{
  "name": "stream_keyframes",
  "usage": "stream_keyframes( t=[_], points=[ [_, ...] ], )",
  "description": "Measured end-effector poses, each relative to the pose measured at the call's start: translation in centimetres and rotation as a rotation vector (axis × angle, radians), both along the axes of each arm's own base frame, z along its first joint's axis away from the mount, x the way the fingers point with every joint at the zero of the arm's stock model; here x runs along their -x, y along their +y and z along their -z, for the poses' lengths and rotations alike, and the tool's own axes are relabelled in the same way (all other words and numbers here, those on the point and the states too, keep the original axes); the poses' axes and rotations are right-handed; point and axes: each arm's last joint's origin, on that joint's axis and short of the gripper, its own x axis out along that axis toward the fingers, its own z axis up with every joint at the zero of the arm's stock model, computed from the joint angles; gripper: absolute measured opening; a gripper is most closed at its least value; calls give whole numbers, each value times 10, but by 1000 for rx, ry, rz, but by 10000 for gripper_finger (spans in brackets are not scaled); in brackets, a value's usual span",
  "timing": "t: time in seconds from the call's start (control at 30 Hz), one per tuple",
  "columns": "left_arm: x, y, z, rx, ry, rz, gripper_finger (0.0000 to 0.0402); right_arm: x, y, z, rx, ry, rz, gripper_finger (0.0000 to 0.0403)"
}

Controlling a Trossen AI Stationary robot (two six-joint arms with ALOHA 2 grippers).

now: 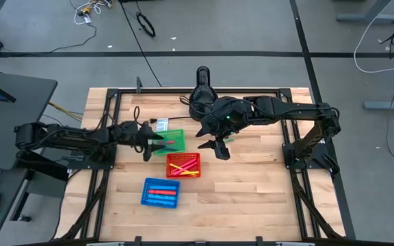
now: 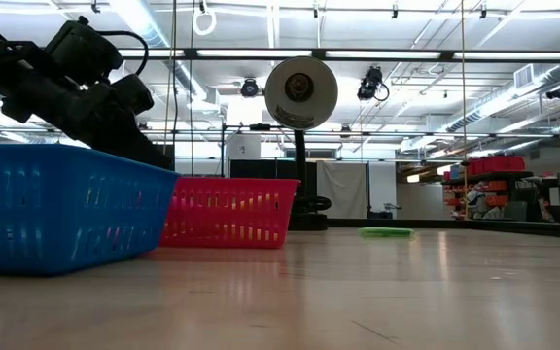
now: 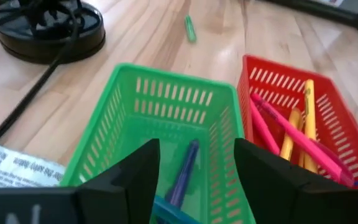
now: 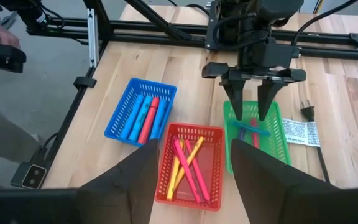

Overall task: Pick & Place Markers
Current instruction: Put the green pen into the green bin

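Left fingers (image 4: 250,112) spread over green basket (image 3: 135,106), holding nothing, right fingers (image 1: 212,148) parted, empty, left wrist shows loose green marker (image 3: 190,28)

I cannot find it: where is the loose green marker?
In the left wrist view, the green marker lies alone on the table, beyond the green basket.

I found no text I could read. A printed paper label (image 3: 11,165) lay beside my green basket (image 3: 135,106), its lines too small to make out; it was perhaps a warning tag. I saw no legible brands, numbers or signs elsewhere.
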Motion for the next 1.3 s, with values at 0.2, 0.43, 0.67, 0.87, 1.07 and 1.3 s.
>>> stream_keyframes(
  t=[0.2,0.43,0.67,0.87,1.07,1.3],
  points=[
    [-7,1,-13,31,-62,-30,222,3,0,4,-20,60,21,201],
    [-28,1,-55,-9,-189,3,223,10,-7,11,47,150,65,201],
    [-38,2,-85,-24,-251,-13,223,19,-13,5,83,155,60,205],
    [-41,3,-95,-32,-278,-27,223,39,-25,-11,118,116,69,248],
    [-41,1,-97,65,-312,-21,223,64,-44,-9,257,262,105,307],
    [-44,-8,-105,53,-393,-19,223,73,-68,-5,255,326,115,337]
  ],
)
